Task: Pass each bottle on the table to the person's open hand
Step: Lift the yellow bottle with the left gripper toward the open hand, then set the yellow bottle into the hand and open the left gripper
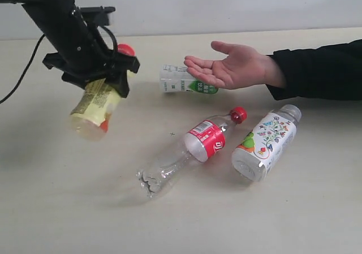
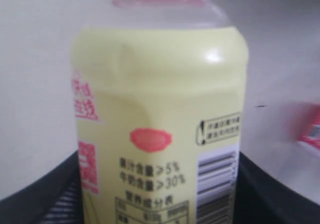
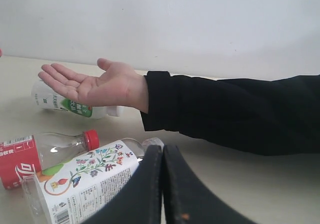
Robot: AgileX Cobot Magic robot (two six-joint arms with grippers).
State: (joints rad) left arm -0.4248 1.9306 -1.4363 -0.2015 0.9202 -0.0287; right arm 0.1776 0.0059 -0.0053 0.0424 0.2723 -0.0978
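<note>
**Yellow bottle clamped in the left pincer, open palm off to its right**

Black and angled down from the upper left of the exterior view, the left arm has its gripper (image 1: 104, 81) clenched around the upper part of the yellow bottle (image 1: 96, 104). The bottle hangs tilted above the table (image 1: 56, 209), red cap uppermost. The right gripper (image 3: 162, 184) has its two fingers pressed flat together with nothing between them.

The person's open hand (image 1: 237, 67) is held palm up, fingers extended toward the left arm, on a black sleeve (image 1: 322, 67).

The left wrist view shows the yellow bottle's print: Chinese characters, ">5%", ">30%", a barcode and a pink oval. The clear bottle (image 1: 192, 146) lies on its side with a red label bearing white script, cut off in the right wrist view. Beside it lies the floral bottle (image 1: 266, 143), and the white-and-green bottle (image 1: 181, 80) lies just behind the fingertips.

The hand hides one end of the white-and-green bottle. The yellow bottle's cap is partly behind the gripper, and its base is blurred. The exterior view does not show the right arm.
</note>
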